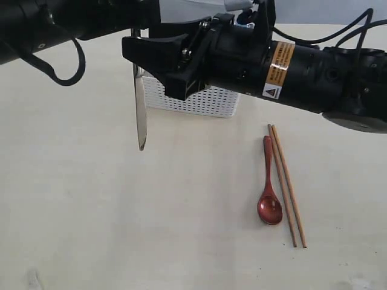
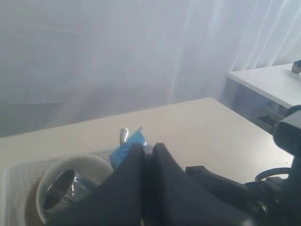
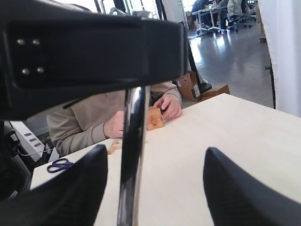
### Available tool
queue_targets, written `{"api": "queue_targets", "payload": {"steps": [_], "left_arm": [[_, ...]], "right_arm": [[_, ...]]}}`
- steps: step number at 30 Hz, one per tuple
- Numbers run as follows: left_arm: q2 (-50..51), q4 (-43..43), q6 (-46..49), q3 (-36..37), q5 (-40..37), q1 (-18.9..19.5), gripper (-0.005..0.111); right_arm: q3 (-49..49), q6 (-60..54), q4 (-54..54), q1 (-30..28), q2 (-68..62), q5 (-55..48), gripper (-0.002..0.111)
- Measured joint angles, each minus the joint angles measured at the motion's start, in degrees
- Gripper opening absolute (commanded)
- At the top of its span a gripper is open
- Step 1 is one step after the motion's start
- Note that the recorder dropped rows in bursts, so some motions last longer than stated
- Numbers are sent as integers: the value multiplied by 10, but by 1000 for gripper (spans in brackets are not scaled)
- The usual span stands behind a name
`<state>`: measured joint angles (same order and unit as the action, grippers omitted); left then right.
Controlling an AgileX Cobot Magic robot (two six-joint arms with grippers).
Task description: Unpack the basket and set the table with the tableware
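A steel knife (image 1: pixel 140 109) hangs blade-down above the table (image 1: pixel 91 211), its handle pinched in my left gripper (image 1: pixel 136 31), which is shut on it. In the left wrist view the fingers (image 2: pixel 136 165) are pressed together and hide the knife. My right gripper (image 1: pixel 145 69) reaches in from the right and is open, a finger on either side of the knife (image 3: pixel 131 155) without touching it. The white basket (image 1: pixel 199 99) stands behind; it holds a cream bowl (image 2: pixel 80 165) with a steel mug (image 2: pixel 61 188) in it. A red-brown spoon (image 1: pixel 269 199) and wooden chopsticks (image 1: pixel 287 187) lie on the table at the right.
A blue snack bag (image 2: pixel 127 148) and a steel handle tip (image 2: pixel 123 135) stick up in the basket. Across the table a seated person (image 3: pixel 94 122) has hands by wooden blocks (image 3: pixel 154 118), with blue scissors (image 3: pixel 59 165) nearby. The right arm (image 1: pixel 302 66) spans the upper right.
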<state>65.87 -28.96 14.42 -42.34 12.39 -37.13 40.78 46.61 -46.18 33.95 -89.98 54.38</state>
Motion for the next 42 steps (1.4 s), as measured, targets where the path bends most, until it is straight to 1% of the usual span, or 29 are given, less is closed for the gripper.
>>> {"api": "queue_targets", "payload": {"steps": [10, 12, 14, 16, 20, 28, 29, 31, 34, 35, 40, 42], "left_arm": [[0, 0, -6, 0, 1, 0, 0], [0, 0, -7, 0, 1, 0, 0], [0, 0, -7, 0, -1, 0, 0], [0, 0, -8, 0, -4, 0, 0], [0, 0, -8, 0, -8, 0, 0], [0, 17, -8, 0, -18, 0, 0], [0, 20, -8, 0, -18, 0, 0], [0, 26, -8, 0, -21, 0, 0], [0, 28, -8, 0, -22, 0, 0], [0, 28, -8, 0, -22, 0, 0], [0, 28, -9, 1, -25, 0, 0], [0, 28, -9, 2, -25, 0, 4]], "right_arm": [[0, -27, 40, 33, 0, -19, 57], [0, -34, 50, 37, 0, -19, 53], [0, -36, 55, 37, 0, -22, 44], [0, -36, 58, 37, 0, -31, 39], [0, -31, 60, 38, 0, -52, 38], [0, -10, 56, 38, 0, -59, 37], [0, -6, 54, 38, 0, -60, 34], [0, 2, 46, 38, 0, -60, 23], [0, 10, 32, 38, 0, -60, 4], [0, 13, 29, 38, 0, -60, 0], [0, 20, 19, 40, 0, -58, 0], [0, 21, 17, 40, 0, -58, 0]]}}
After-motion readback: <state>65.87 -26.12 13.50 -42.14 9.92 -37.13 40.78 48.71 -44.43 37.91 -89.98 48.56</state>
